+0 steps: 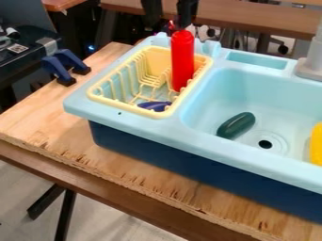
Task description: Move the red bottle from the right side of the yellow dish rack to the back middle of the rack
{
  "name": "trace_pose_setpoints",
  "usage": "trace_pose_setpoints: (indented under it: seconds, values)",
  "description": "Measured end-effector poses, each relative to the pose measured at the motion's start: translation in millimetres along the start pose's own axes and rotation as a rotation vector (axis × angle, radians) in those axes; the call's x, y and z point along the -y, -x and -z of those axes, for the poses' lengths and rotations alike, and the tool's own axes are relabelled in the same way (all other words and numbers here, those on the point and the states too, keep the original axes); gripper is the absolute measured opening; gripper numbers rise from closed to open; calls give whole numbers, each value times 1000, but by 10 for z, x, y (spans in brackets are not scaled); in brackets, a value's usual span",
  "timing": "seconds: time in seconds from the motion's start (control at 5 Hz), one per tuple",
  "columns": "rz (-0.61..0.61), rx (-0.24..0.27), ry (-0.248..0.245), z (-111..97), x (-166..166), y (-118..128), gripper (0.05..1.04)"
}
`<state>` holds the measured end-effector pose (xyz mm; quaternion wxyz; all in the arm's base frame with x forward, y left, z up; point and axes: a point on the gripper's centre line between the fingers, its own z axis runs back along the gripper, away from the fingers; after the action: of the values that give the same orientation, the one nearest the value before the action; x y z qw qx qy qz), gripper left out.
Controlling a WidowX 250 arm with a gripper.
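At the top edge of the camera view, the black gripper (pixel 184 13) hangs above the back of the yellow dish rack (pixel 104 99), right at the top of a red bottle (pixel 182 61). It does not grip the bottle. The bottle stands roughly upright inside the rack's right part. A blue-purple object (pixel 155 106) lies on the rack's floor near its front corner. In the light blue sink basin (pixel 213 101), a dark green, rounded oblong object (pixel 236 125) rests beside the drain.
The toy sink unit (pixel 125 115) sits on a plywood top (pixel 47 124). A yellow object (pixel 316 145) is in the basin at the right edge. A grey faucet base (pixel 309 69) rises at the back right. Blue clamps (pixel 58 70) hold the board's left edge.
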<state>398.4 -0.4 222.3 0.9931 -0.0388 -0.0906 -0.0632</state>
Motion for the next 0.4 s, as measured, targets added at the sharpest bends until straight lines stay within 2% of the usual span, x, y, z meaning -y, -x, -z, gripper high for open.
trace_pose_setpoints:
  seconds: [0.4]
  values:
    - [12,-17,-1,89,38,-89,966]
